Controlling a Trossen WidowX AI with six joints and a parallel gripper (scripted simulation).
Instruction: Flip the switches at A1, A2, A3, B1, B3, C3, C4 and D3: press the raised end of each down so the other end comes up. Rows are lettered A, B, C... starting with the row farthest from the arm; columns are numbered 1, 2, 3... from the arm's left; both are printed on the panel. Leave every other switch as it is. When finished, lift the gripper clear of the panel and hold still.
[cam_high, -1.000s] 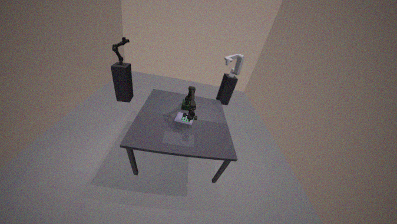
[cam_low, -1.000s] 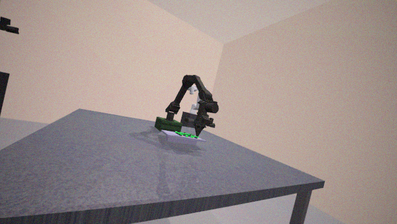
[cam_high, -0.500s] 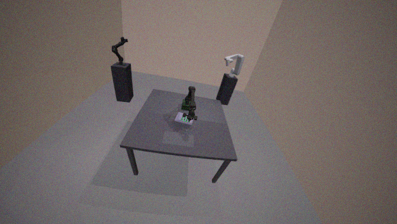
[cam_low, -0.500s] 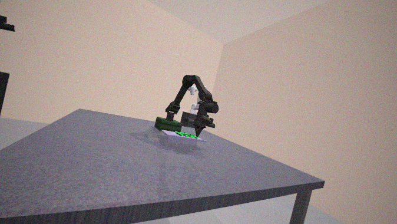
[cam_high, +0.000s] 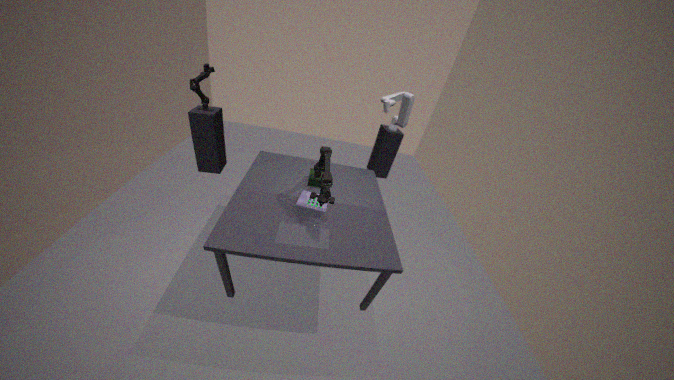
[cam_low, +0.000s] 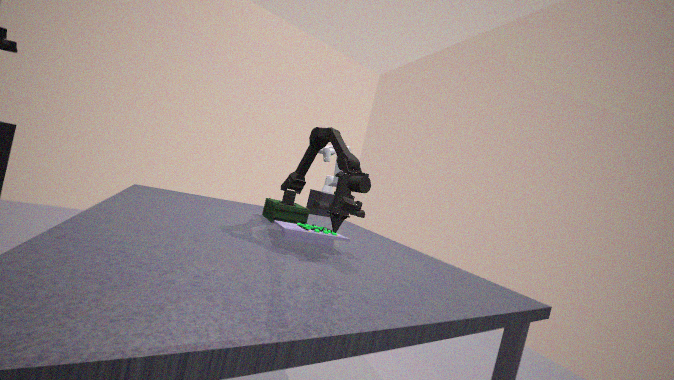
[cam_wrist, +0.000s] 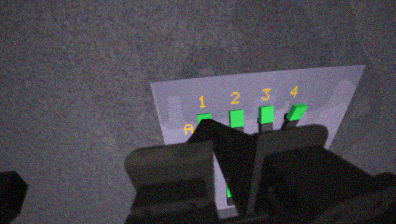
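The pale lilac switch panel (cam_high: 303, 200) (cam_low: 286, 226) (cam_wrist: 225, 85) lies in front of the arm's base. My gripper (cam_low: 335, 231) (cam_wrist: 205, 123) is shut and empty, pointing down with its tips at or just above A1; contact cannot be told. In the wrist view, green switch A1 (cam_wrist: 204, 117) is partly covered by the tips. Green ends of A2 (cam_wrist: 236, 118) and A3 (cam_wrist: 266, 114) look alike, while A4 (cam_wrist: 298, 111) is tilted differently. One lower switch (cam_wrist: 229, 192) shows between the fingers. Most of rows B, C and D is hidden by the gripper; their tilts cannot be told.
The dark table (cam_high: 260, 200) (cam_low: 175, 280) carries the panel and the arm's green base (cam_high: 315, 178) (cam_low: 285, 211). Behind the table, a black arm (cam_high: 200, 85) and a white arm (cam_high: 406, 107) stand on dark pedestals.
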